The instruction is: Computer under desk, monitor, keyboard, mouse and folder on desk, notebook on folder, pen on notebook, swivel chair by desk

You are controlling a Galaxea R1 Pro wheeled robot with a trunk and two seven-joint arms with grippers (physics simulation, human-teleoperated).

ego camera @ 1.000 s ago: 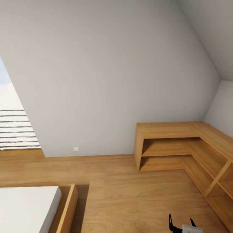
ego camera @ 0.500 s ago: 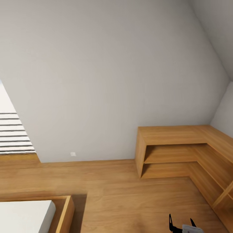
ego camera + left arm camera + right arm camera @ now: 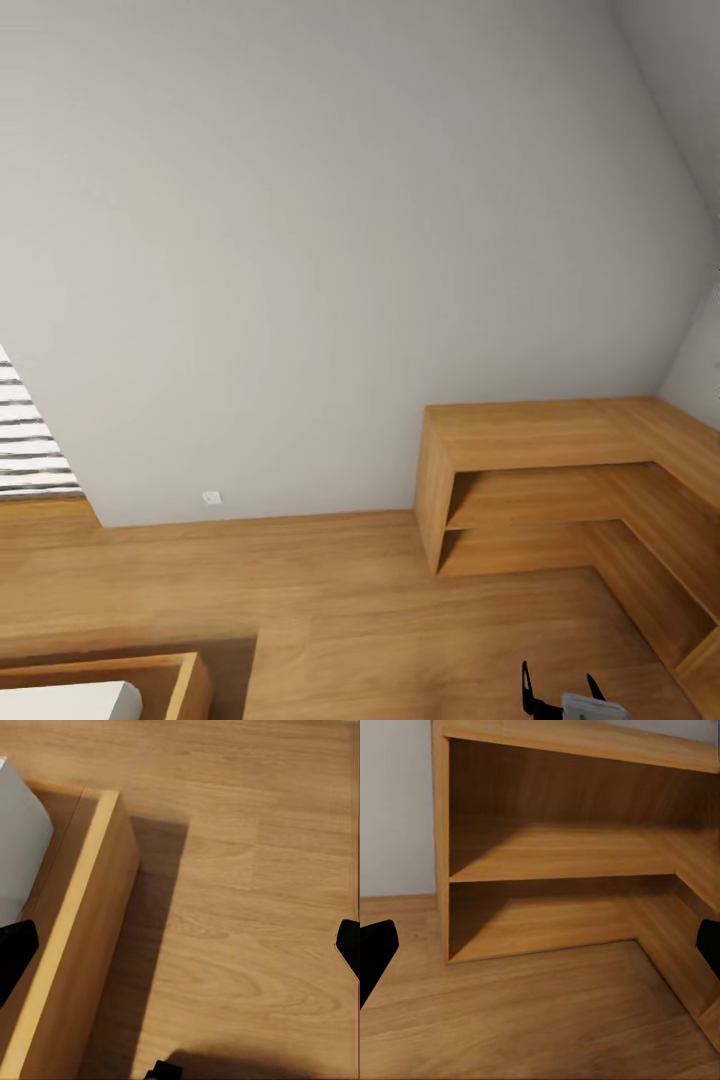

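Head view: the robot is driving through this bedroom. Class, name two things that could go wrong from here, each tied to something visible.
1. The corner shelf stands low ahead on the right, in line with the right tool; a careless turn could clip its end panel.
2. The bed frame lies close beside the left tool, so swinging that way might strike its wooden edge.
Both tools look open and carry nothing.
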